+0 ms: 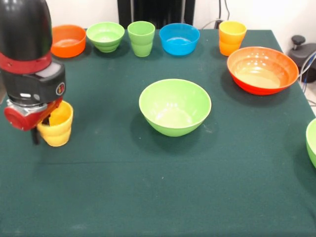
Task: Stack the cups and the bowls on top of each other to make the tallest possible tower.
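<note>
My gripper is low at the table's left side, right on a yellow cup and covering its left rim. The cup looks slightly tilted. A large light green bowl sits upright mid-table. A large orange-red bowl stands at the right. Along the far edge, from left to right, stand a small orange bowl, a small light green bowl, a light green cup, a blue bowl and an orange-yellow cup. Another light green bowl is cut off by the right edge.
A dark green cloth covers the table. A black knobbed device with cables stands off the table's right far corner. The arm's bulky black and red body fills the upper left.
</note>
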`<move>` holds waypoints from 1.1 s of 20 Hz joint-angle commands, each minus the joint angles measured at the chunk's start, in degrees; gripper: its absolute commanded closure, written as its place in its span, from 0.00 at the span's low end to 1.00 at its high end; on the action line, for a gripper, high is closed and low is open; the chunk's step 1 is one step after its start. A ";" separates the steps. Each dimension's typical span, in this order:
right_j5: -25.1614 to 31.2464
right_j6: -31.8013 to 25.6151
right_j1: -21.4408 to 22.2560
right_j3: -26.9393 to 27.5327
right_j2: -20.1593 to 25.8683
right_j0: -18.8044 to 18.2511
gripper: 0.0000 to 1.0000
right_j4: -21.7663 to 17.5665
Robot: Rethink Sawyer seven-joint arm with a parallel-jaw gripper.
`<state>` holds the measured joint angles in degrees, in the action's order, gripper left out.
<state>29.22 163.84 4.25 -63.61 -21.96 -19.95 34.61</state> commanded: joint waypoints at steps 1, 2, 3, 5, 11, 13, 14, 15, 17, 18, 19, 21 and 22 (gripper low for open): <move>-13.84 -4.32 -14.80 -0.48 5.01 -0.84 0.00 -9.45; -13.54 -4.82 -14.45 -0.75 6.34 -1.67 0.00 -9.66; -13.46 -4.17 -14.77 -0.41 5.53 -1.18 0.00 -9.82; -13.89 -3.52 -15.11 -0.15 4.74 -0.73 0.00 -10.22; -12.21 0.51 -18.63 3.13 -3.84 3.75 0.00 -10.20; -10.72 3.17 -21.02 4.78 -9.06 6.17 1.00 -9.16; -9.88 4.45 -22.00 5.41 -11.16 7.11 1.00 -8.71; -9.32 5.73 -22.81 5.80 -12.86 7.90 1.00 -8.17; -9.03 6.78 -23.04 5.38 -13.42 8.38 1.00 -7.24; -8.92 7.16 -23.23 5.28 -13.77 8.61 1.00 -6.73; -9.26 6.78 -22.71 4.69 -12.70 8.30 1.00 -6.43; -9.99 5.58 -21.45 3.46 -10.08 7.34 1.00 -6.00; -10.45 5.04 -20.80 2.84 -8.73 6.81 1.00 -5.79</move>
<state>19.65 163.83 -4.52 -55.54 -37.21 -11.90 31.32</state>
